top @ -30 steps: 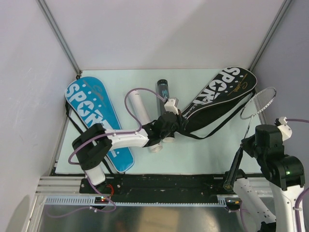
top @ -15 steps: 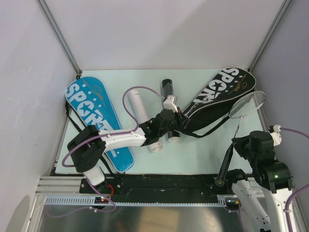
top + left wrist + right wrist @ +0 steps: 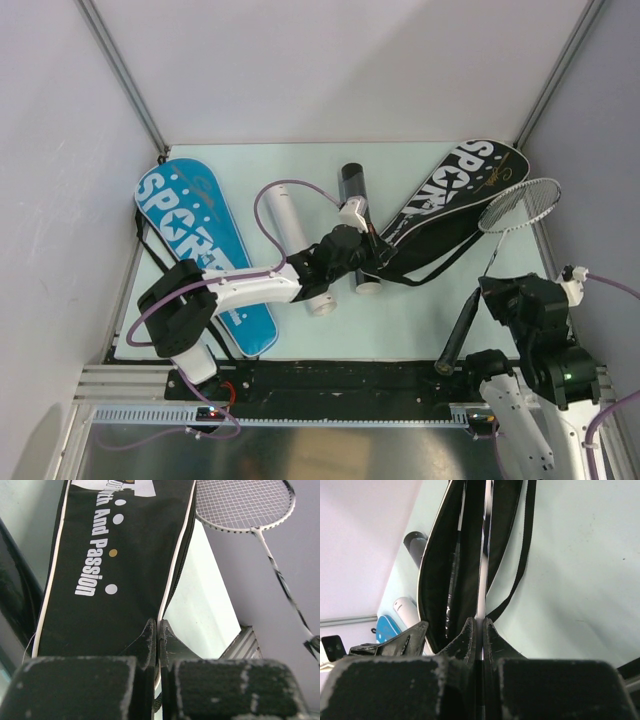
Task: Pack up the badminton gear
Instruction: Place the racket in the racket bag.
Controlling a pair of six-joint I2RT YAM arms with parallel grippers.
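Top view: black SPORT cover (image 3: 450,195) lies upper right on the tabletop (image 3: 410,310), silver racket (image 3: 520,205) by its right edge. Left wrist: left tool (image 3: 157,630) is pinched shut on the cover's edge. Right wrist: right tool (image 3: 480,627) clamped tight on the racket's thin shaft.
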